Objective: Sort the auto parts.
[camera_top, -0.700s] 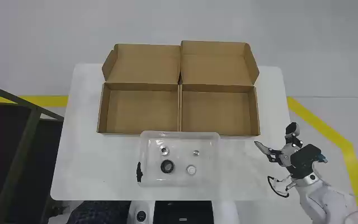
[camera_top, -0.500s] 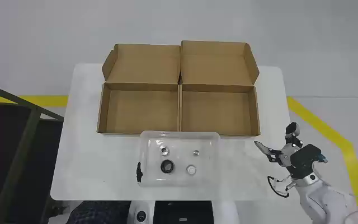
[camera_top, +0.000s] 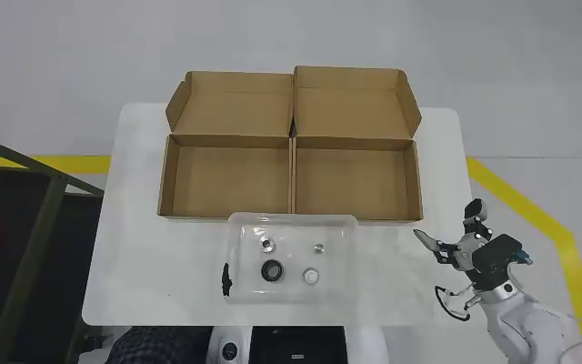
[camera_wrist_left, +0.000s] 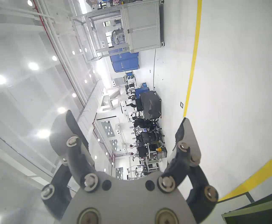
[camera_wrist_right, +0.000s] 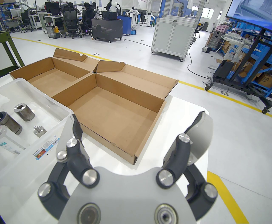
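clear tub (camera_top: 291, 217) at the near middle of the worktop (camera_top: 136, 273) holds four small auto parts (camera_top: 272, 270), hard to make out; two cardboard boxes (camera_top: 227, 182) beyond. right claw (camera_top: 435, 264) and left claw (camera_wrist_left: 126, 116) released.

Two open cardboard boxes (camera_top: 227, 180), one clear plastic tray (camera_top: 291, 217), four small parts (camera_top: 266, 243) inside it, one black piece (camera_top: 225, 278) beside it, one white table (camera_top: 136, 264)

A robotics lab in a factory-like hall: pale glossy floor (camera_wrist_right: 138, 55) marked with yellow lines (camera_wrist_right: 192, 84); metal-framed enclosures (camera_wrist_right: 174, 31); a big screen (camera_wrist_right: 250, 10); blue racks (camera_wrist_right: 246, 30) with boxes. Farther back stand desks (camera_wrist_right: 106, 25) with monitors (camera_wrist_right: 52, 6) and office chairs (camera_wrist_right: 71, 18); rows of ceiling lights (camera_wrist_left: 33, 66) overhead.
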Available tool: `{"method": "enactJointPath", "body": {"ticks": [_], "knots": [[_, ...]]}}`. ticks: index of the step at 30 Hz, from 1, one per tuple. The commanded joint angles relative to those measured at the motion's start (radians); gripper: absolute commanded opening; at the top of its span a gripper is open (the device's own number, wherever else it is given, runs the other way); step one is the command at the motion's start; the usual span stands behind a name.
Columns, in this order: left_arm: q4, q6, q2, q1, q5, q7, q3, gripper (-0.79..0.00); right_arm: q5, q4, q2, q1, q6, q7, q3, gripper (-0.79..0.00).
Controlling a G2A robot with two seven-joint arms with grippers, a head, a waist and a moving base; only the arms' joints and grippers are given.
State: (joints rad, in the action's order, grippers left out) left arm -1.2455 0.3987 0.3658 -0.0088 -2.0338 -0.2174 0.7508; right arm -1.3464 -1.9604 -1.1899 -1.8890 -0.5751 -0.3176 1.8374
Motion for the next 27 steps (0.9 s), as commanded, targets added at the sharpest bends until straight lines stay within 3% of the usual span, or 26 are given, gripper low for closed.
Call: {"method": "enactJointPath", "body": {"ticks": [1,10,13,27], "knots": [[0.0,0.0,0.0,0.0,0.0,0.0,0.0,-0.001,0.0,0.0,0.0,0.0,0.0,0.0,0.0,-0.001],[0.0,0.0,0.0,0.0,0.0,0.0,0.0,0.0,0.0,0.0,0.0,0.0,0.0,0.0,0.0,-0.001],[0.0,0.0,0.0,0.0,0.0,0.0,0.0,0.0,-0.041,-0.027,0.001,0.006,0.007,0.048,-0.02,0.0],[0.0,0.0,0.0,0.0,0.0,0.0,0.0,0.0,-0.182,-0.159,0.019,0.054,-0.202,0.185,-0.189,0.0]]}}
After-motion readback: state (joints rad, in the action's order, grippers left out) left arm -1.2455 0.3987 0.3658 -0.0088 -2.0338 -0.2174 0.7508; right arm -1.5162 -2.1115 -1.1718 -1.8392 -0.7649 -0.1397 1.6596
